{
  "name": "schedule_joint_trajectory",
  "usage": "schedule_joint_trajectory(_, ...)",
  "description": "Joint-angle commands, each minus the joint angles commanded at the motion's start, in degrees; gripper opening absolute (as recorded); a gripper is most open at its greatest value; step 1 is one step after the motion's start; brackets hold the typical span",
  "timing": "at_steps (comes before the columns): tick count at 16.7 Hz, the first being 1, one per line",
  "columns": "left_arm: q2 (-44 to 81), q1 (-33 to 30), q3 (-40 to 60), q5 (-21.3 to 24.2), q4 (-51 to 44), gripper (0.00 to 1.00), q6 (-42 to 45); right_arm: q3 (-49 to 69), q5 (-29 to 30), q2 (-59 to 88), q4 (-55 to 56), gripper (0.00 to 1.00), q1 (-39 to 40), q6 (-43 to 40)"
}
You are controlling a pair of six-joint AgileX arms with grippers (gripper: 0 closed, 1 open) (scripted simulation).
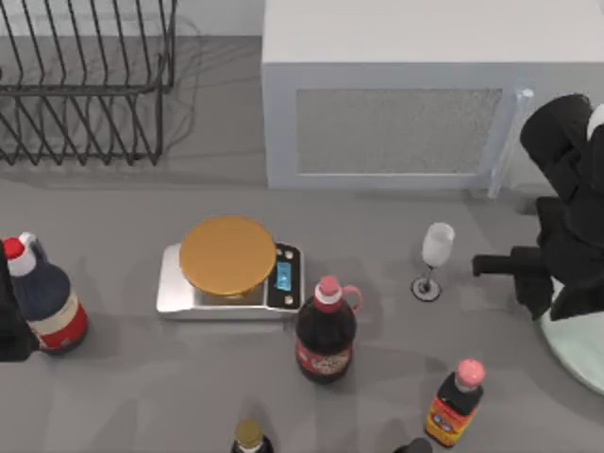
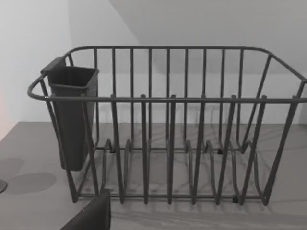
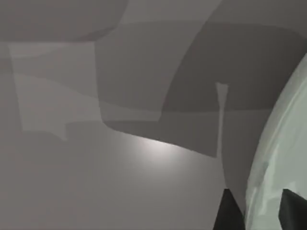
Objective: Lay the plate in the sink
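Observation:
The pale mint-green plate (image 1: 578,357) lies at the table's right edge, partly under my black right arm (image 1: 566,226). In the right wrist view my right gripper (image 3: 261,205) straddles the plate's rim (image 3: 283,143), and its dark fingertips (image 3: 229,213) stand apart on both sides of that rim, so it is not yet shut on the plate. My left gripper (image 1: 9,321) is parked at the left edge, beside a dark bottle, and faces the dish rack. The sink is out of view.
A white microwave (image 1: 396,94) stands at the back and a black wire dish rack (image 1: 85,85) at the back left. A kitchen scale with an orange platter (image 1: 228,255) sits mid-table. A wine glass (image 1: 434,257) and several bottles (image 1: 326,330) stand near the plate.

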Motion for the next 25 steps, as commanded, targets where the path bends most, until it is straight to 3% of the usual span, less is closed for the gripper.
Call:
schedule_joint_trajectory(11,0.0,0.0,0.0,0.0,0.0,1.0,0.0,40.81,-0.5,-3.17,-43.98,0.0,-0.89,0.46)
schedule_joint_trajectory(16,0.0,0.0,0.0,0.0,0.0,1.0,0.0,52.15,-0.13,-2.21,-48.85,0.0,1.99,-0.26)
schedule_joint_trajectory(25,0.0,0.0,0.0,0.0,0.0,1.0,0.0,56.59,1.12,1.39,-48.24,0.0,-1.39,-0.79)
